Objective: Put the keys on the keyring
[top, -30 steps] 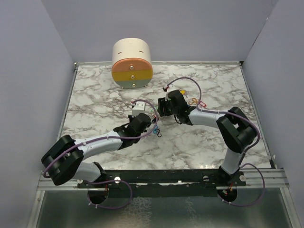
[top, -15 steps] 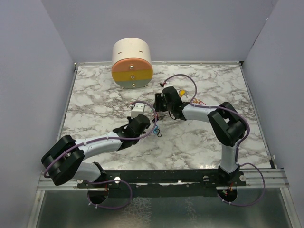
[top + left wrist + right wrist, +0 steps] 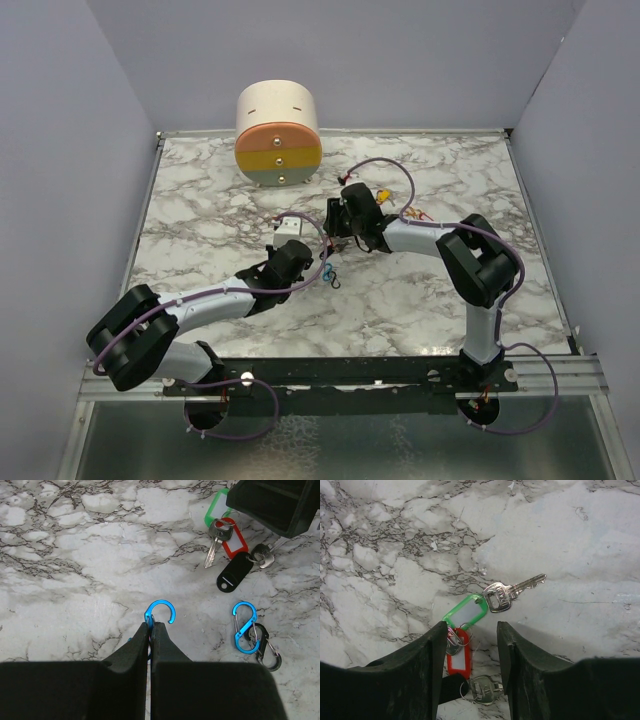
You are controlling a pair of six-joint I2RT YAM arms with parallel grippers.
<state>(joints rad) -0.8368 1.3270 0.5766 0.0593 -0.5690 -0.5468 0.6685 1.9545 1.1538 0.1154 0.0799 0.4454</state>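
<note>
My left gripper point(image 3: 151, 625) is shut on a blue keyring clip point(image 3: 161, 614), whose open hook sticks out past the fingertips just above the marble. The keys lie in a bunch further off: a silver key point(image 3: 214, 547) on a green tag point(image 3: 216, 511), a red tag point(image 3: 235, 542), a black tag point(image 3: 234, 571) and a second silver key point(image 3: 263, 555). My right gripper point(image 3: 471, 626) stands open directly over that bunch. The green tag point(image 3: 466, 613) and red tag point(image 3: 458, 656) lie between its fingers, and one key point(image 3: 510, 593) lies just beyond the tips. In the top view both grippers meet near mid-table point(image 3: 335, 228).
A spare blue clip point(image 3: 244, 626) and a black clip point(image 3: 266, 649) lie right of my left gripper. A round drawer unit point(image 3: 278, 135) stands at the back. Small yellow point(image 3: 385, 195) and red point(image 3: 422, 214) items lie behind the right arm. The table point(image 3: 200, 210) is marble.
The right arm has swung left and lowered over the key bunch, and its jaws have narrowed somewhat. The left arm has held still with the blue clip.
</note>
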